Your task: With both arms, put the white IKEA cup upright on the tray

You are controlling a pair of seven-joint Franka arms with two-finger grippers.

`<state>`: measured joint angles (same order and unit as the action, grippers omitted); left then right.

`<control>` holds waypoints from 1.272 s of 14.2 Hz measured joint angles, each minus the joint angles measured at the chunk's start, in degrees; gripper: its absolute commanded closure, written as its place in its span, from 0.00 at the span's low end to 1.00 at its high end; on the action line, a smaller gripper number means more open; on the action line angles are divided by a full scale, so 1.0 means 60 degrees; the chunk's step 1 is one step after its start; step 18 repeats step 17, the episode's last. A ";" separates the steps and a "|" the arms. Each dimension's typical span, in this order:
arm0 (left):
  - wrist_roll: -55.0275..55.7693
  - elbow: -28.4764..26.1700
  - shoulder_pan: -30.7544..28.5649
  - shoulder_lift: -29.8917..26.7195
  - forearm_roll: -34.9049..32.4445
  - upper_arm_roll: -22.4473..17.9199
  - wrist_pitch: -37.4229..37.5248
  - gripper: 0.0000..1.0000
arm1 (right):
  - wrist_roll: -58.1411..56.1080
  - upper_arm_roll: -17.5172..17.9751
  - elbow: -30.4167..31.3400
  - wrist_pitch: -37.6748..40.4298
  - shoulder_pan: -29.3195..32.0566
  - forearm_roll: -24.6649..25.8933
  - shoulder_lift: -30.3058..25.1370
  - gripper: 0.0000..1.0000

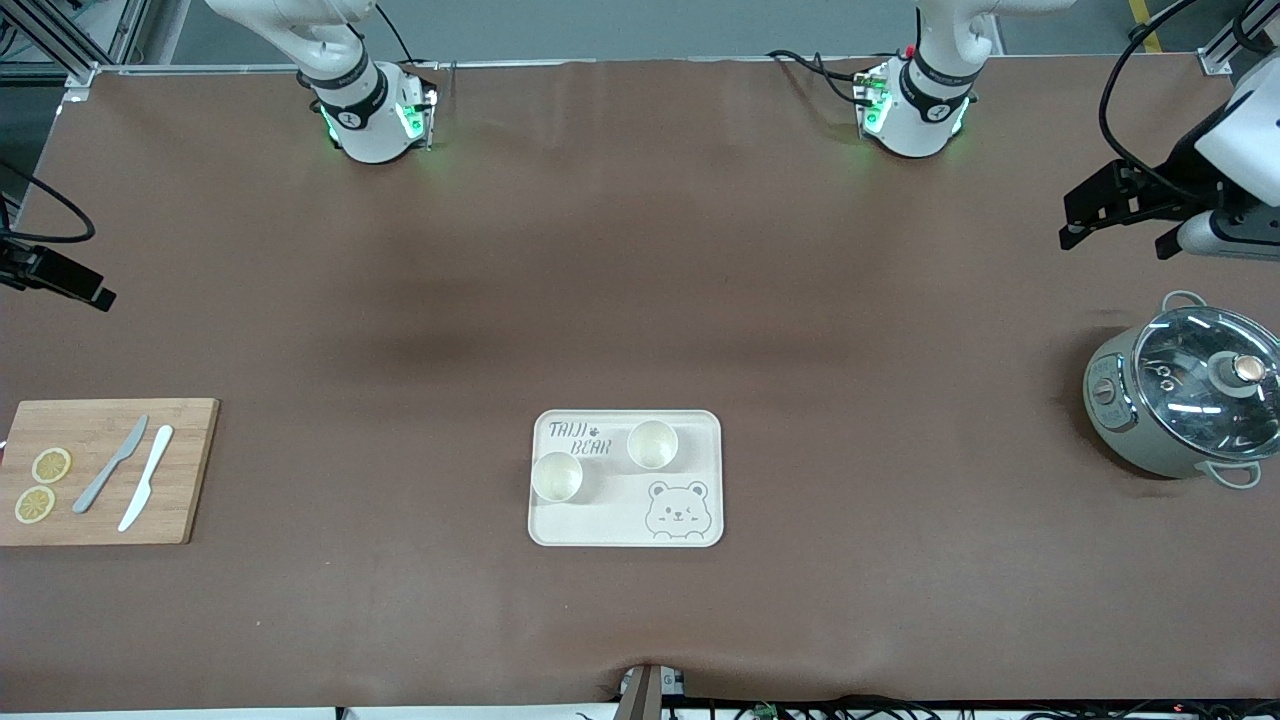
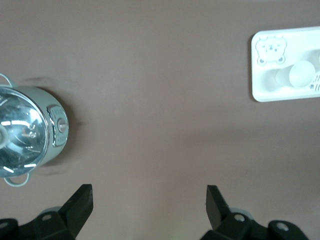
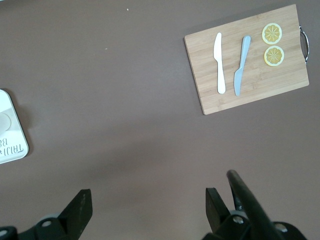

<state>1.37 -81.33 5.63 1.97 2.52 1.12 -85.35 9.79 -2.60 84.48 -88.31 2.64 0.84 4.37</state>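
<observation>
The cream tray (image 1: 600,525) lies near the front camera, midway along the table. Two white cups stand upright on it with their mouths up, one (image 1: 652,444) by the printed words and one (image 1: 557,476) beside it toward the right arm's end. My left gripper (image 2: 149,200) hangs open and empty over bare table near the pot, high above the left arm's end (image 1: 1115,228). My right gripper (image 3: 147,202) is open and empty over bare table, between the tray's corner (image 3: 12,145) and the cutting board. The left wrist view shows the tray (image 2: 260,82) and a cup (image 2: 300,75) some way off.
A wooden cutting board (image 1: 105,470) with two knives and two lemon slices lies at the right arm's end. A grey-green pot with a glass lid (image 1: 1185,395) stands at the left arm's end. Brown table cover spreads between the tray and both.
</observation>
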 measured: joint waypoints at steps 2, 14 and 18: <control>-0.0045 0.0000 0.0003 0.0000 -0.0211 0.0029 -0.0197 0.00 | 0.0000 0.0001 0.0038 -0.0102 0.0000 0.0000 0.0000 0.00; -0.0319 -0.0082 -0.0052 0.0026 -0.0883 0.0407 -0.0356 0.00 | 0.0000 0.0008 0.0080 -0.0296 0.0000 0.0000 0.0000 0.00; -0.0322 -0.0083 -0.0052 0.0027 -0.0883 0.0408 -0.0356 0.00 | 0.0001 0.0012 0.0094 -0.0350 0.0000 0.0000 0.0002 0.00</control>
